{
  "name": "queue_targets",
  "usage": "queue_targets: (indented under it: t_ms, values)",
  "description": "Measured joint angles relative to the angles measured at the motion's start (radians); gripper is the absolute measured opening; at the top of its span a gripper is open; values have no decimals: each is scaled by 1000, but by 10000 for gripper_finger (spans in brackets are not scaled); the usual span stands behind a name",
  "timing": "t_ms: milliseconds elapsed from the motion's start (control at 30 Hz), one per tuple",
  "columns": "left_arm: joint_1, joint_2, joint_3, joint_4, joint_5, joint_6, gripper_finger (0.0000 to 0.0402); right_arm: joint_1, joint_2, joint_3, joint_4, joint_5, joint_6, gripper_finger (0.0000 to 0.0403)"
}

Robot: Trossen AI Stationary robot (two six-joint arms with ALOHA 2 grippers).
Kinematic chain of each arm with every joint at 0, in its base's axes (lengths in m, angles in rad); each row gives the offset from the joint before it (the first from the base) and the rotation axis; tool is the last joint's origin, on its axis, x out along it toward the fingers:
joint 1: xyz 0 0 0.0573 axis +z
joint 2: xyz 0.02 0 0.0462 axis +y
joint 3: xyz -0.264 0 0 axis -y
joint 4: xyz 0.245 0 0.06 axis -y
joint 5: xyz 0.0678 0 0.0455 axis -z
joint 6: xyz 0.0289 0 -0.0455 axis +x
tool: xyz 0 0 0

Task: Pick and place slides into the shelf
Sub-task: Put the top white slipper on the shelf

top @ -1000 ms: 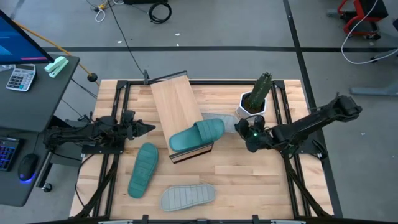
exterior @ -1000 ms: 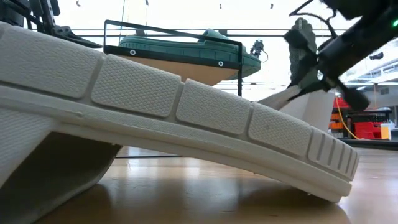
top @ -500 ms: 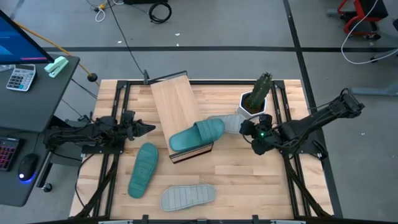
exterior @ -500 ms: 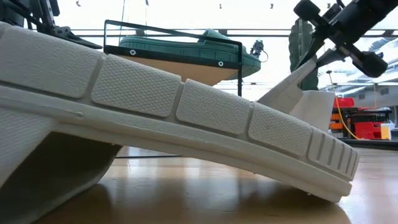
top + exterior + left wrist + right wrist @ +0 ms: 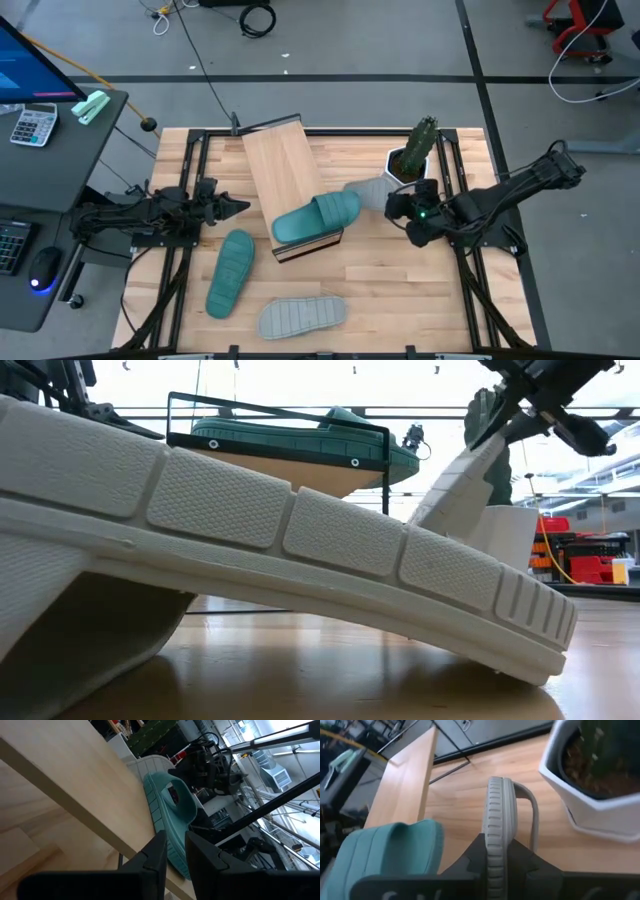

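Right pincer (image 5: 398, 206) clamped on edge of a pale grey slide (image 5: 368, 193), which is tilted up off the bench (image 5: 400, 290) just beside a white cactus pot (image 5: 400, 172). Shelf (image 5: 290, 180) lies slanted mid-bench; one teal slide (image 5: 316, 217) rests on its near end. Second teal slide (image 5: 230, 272) lies sole-up on the bench, below the left arm. Second grey slide (image 5: 301, 317) lies sole-up near the front edge. Left pincer (image 5: 240, 206) hovers at the shelf's left side, fingers (image 5: 155, 857) nearly together, holding nothing.
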Motion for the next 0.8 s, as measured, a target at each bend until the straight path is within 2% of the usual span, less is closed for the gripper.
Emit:
queue_targets:
  t_ms: [467,800]
  values:
    - [0,0,0,-2,0,0,76,-4,0,81,1,25,-240,39]
    - [0,0,0,-4,0,0,73,-93,0,195,-1,30,-494,39]
